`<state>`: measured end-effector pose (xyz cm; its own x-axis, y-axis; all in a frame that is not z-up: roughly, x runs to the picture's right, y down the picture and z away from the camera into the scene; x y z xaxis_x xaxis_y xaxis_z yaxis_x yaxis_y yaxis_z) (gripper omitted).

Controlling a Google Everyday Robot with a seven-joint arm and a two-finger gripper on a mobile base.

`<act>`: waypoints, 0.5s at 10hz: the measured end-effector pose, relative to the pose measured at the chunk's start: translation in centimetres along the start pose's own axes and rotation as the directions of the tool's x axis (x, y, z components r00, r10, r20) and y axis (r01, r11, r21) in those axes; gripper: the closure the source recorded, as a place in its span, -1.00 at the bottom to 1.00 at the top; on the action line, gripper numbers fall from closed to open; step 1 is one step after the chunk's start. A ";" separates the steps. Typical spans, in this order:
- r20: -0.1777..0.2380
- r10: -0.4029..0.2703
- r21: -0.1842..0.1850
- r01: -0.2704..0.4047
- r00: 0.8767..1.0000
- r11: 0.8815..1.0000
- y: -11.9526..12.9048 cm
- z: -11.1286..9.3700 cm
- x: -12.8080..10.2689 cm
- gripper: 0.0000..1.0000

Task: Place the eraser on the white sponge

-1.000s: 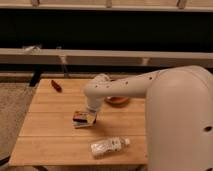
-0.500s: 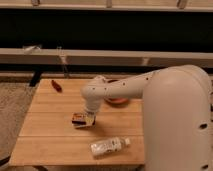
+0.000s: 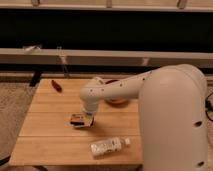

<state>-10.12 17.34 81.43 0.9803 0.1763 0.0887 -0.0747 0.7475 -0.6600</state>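
Gripper [image 3: 86, 120] sits low over the middle of the wooden slatted surface [image 3: 50, 135], and whether its fingers are spread or pinching, I cannot tell. Right against it lies the small dark eraser with reddish-brown top [image 3: 77, 119]. Nearer the front edge, a clear plastic bottle [image 3: 107, 146] lies on its side.

A robot test room or lab, by the look of it; a plain wooden slatted desk [image 3: 50, 130] stands on speckled carpet [image 3: 12, 110], before a long dark wall with pale horizontal rails [image 3: 100, 56]; a big white robot arm [image 3: 165, 110] reaches over the desk, its pincer [image 3: 86, 120] low above the middle; a few scattered small props, a clear plastic bottle [image 3: 107, 146] among them.
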 end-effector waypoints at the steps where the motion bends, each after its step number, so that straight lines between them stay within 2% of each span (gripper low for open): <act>1: 0.001 0.001 0.003 -0.001 1.000 1.000 -0.1 0.1 -0.2 -0.51; 2: -0.001 0.006 0.008 -0.006 1.000 1.000 -0.5 0.3 -0.2 -0.60; 5: 0.001 0.017 0.019 -0.017 1.000 1.000 -1.1 0.5 -0.3 -0.60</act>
<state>-10.46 16.77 82.47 0.9787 0.1896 0.0781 -0.0949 0.7565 -0.6471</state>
